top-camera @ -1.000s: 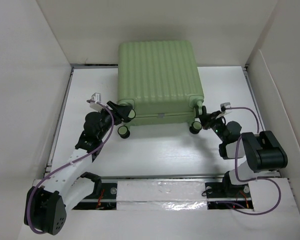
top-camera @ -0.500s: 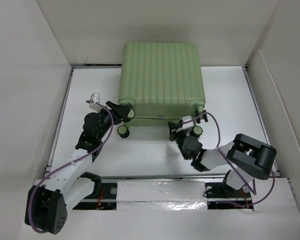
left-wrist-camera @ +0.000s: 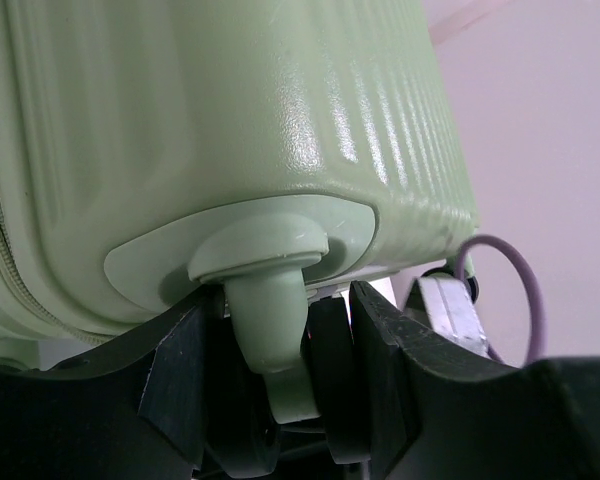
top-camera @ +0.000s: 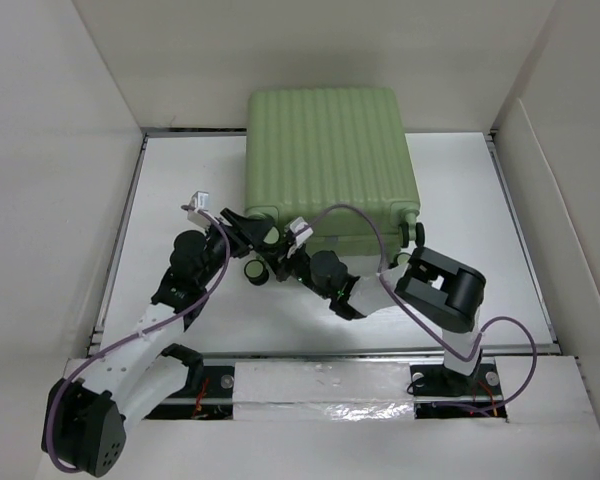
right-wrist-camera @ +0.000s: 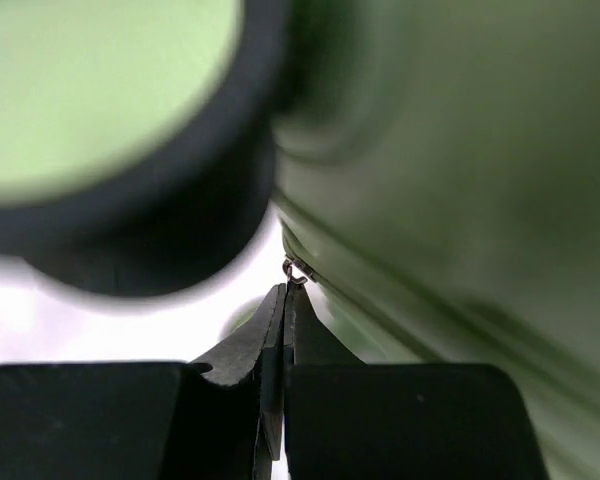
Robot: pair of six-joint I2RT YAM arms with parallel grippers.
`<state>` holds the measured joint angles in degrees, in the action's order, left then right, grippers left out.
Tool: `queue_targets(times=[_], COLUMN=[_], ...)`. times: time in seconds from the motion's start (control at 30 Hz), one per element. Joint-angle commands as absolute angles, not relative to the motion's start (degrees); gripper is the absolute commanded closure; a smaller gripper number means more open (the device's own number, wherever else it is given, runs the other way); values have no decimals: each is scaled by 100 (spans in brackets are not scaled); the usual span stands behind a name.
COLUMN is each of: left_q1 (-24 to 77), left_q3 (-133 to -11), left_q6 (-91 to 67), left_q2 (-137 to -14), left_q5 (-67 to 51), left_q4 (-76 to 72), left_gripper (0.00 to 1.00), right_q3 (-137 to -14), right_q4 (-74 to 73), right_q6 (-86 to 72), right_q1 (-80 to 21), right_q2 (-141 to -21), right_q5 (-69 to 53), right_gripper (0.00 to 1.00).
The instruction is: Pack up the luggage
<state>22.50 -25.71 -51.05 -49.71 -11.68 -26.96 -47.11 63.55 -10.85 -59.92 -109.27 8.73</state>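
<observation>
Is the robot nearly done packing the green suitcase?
Hard to say. The luggage lies closed on the table, so nothing inside shows. Right now the left claw clasps one wheel, probably to steady the case. The right claw is pinched shut, with its tips at the tiny zipper pull. Working that zipper looks like the job ahead.

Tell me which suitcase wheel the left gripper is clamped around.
The upper left-side wheel, between the left gripper's fingers; the wheel just below it stands free.
</observation>
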Motion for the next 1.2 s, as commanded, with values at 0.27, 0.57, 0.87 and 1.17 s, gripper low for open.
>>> queue_targets(times=[0.27, 0.57, 0.87, 1.17], left_q1=[3082, 4702, 4702, 4633], left_q3=[-2688, -4279, -3491, -3041], left_q6=[-5028, -4789, -5405, -5090], left_q2=[-4807, -6125, -5793, -5186], left_q5=[-1743, -555, -195, 298], left_q4=[-4438, -4894, -5633, -5110], left_gripper=[100, 100, 100, 100], right_q3=[-3859, -3752, -5097, -3896], right_q4=[7628, 8638, 10307, 10022], right_q6=[-1907, -2293, -2917, -2989], right_q1=[-5643, -5976, -6486, -6354], right_q2=[-10310, -10747, -11742, -10918], right_q5=[-957, -616, 245, 507], right_gripper=[100, 100, 100, 42])
